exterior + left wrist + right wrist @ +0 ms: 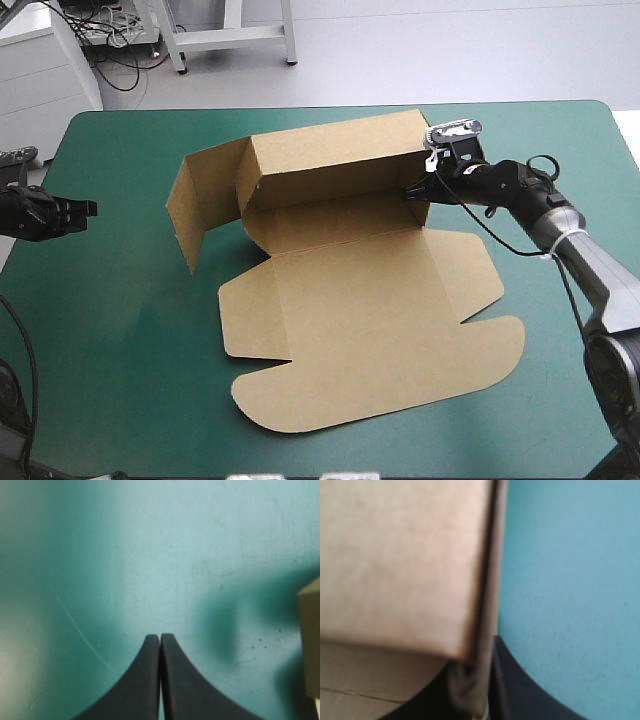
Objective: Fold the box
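Note:
The brown box [370, 310] lies mid-table with its lid and front flaps flat toward the near edge. Its back wall [330, 165] stands raised, and a side flap [200, 205] stands up at its left end. My right gripper [415, 192] is at the right end of that wall. In the right wrist view the right gripper [482, 700] is shut on the box, with the board edge [492, 580] running up between the black fingers [520, 680]. My left gripper [85, 210] hovers near the table's left edge, well clear of the box. The left gripper [160, 639] is shut and holds nothing; a box corner [311, 630] shows beside it.
The teal-green cover [120, 330] shows all around the box. The widest strips are on the left and right sides. The table's far edge [330, 107] runs close behind the raised wall.

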Tool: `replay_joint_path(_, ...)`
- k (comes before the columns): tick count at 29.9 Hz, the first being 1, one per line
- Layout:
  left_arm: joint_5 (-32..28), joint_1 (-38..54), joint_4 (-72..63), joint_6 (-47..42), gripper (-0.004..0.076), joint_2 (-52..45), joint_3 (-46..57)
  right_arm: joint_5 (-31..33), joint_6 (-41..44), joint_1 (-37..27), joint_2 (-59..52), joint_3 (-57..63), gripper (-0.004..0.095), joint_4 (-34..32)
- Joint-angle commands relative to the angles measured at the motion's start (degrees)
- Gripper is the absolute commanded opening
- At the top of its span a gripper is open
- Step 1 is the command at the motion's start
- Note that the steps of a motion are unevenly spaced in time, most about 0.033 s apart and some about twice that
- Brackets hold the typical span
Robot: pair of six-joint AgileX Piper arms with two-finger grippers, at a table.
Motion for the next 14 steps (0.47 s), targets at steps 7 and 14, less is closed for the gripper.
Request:
replay_joint_path(7,-2.10,0.10,-2.52,-0.58,-0.0032,-2.61,-1.31,20.14,25.08,-0.33,2.05,-18.15,-0.0002,-17.10)
replay_joint_path(14,-2.33,0.10,-2.52,-0.58,-0.0032,-2.61,-1.31,34.68,26.71,-0.33,2.25,-27.88,-0.0002,-16.85)
